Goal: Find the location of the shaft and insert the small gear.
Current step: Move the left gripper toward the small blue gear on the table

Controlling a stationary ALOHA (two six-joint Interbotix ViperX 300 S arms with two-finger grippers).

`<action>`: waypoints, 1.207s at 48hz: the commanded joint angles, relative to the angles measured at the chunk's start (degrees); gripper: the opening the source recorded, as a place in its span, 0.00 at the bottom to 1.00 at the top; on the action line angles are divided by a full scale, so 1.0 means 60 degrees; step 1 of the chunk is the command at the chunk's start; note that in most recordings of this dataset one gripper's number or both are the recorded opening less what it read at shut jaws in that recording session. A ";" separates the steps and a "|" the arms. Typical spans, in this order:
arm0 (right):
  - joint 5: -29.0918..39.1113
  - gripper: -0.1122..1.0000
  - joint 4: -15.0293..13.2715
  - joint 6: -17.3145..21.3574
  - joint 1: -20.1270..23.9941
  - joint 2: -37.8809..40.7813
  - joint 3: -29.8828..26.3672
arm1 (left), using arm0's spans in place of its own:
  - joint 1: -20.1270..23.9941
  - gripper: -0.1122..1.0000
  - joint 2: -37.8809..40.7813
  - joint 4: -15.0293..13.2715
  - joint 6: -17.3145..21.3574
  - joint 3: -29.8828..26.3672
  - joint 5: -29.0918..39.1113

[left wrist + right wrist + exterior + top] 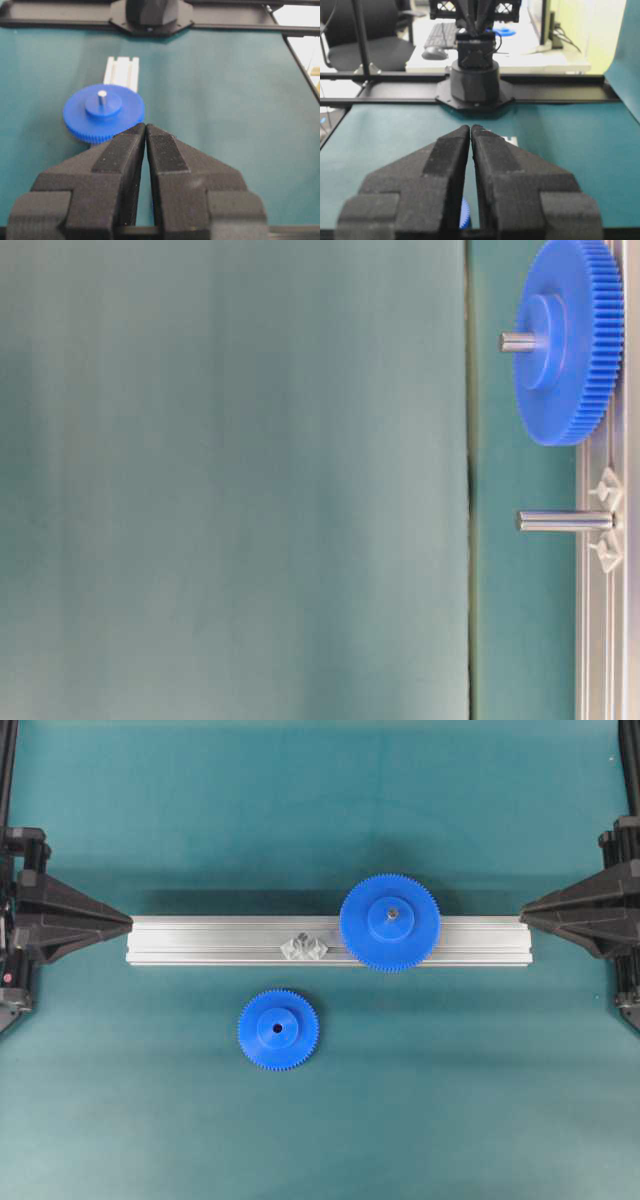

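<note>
**Small gear lies nearer the left arm, shaft stands free on the rail**

The left hand point(128, 923) is clenched on nothing at the left end of the aluminium rail point(200, 942). The small gear point(278, 1029) lies flat on the teal surface point(450, 1100), just in front of the rail and left of centre, so the left arm looks nearer. The shaft point(303, 946) stands upright on the rail, beyond and slightly right of it. Farther right sits the larger gear point(389, 922). The right hand point(524, 909) is clenched, empty.
</note>
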 commanded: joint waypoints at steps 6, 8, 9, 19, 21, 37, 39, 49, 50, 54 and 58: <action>0.0630 0.38 0.0234 0.0103 -0.0015 0.0117 -0.0146 | -0.0044 0.10 0.0659 0.0103 -0.0498 -0.0542 -0.0059; 0.0996 0.39 0.0234 0.0132 -0.0015 0.0117 -0.0176 | -0.0088 0.09 0.0908 0.0103 -0.0557 -0.0703 0.0029; 0.1187 0.38 0.0249 0.0146 -0.0015 0.0117 -0.0190 | -0.0132 0.09 0.1025 0.0103 -0.0557 -0.0776 0.0073; 0.2754 0.36 0.0249 0.0176 -0.0029 0.0117 -0.0586 | -0.0586 0.09 0.2285 0.0103 -0.0586 -0.1304 0.0352; 0.3032 0.36 0.0234 0.0161 -0.0044 0.0132 -0.0659 | -0.0674 0.09 0.2505 0.0103 -0.0601 -0.1436 0.0396; 0.4292 0.36 0.0234 0.0161 -0.0308 0.0132 -0.0864 | -0.0981 0.11 0.4116 0.0117 -0.0952 -0.2446 0.1318; 0.4307 0.36 0.0234 0.0146 -0.0366 0.0146 -0.0864 | -0.1011 0.12 0.4307 0.0103 -0.0952 -0.2549 0.1421; 0.4380 0.36 0.0220 0.0132 -0.0615 0.0513 -0.0938 | -0.1230 0.33 0.5171 0.0117 -0.0937 -0.3105 0.1816; 0.4380 0.36 0.0220 0.0146 -0.0615 0.0557 -0.0952 | -0.1245 0.37 0.5259 0.0103 -0.0937 -0.3164 0.1846; 0.4380 0.36 0.0220 0.0132 -0.0630 0.0747 -0.0967 | -0.1333 0.58 0.5596 0.0117 -0.0937 -0.3398 0.1978; 0.4380 0.37 0.0220 0.0146 -0.0630 0.0952 -0.0967 | -0.1377 0.78 0.6006 0.0103 -0.0937 -0.3691 0.2168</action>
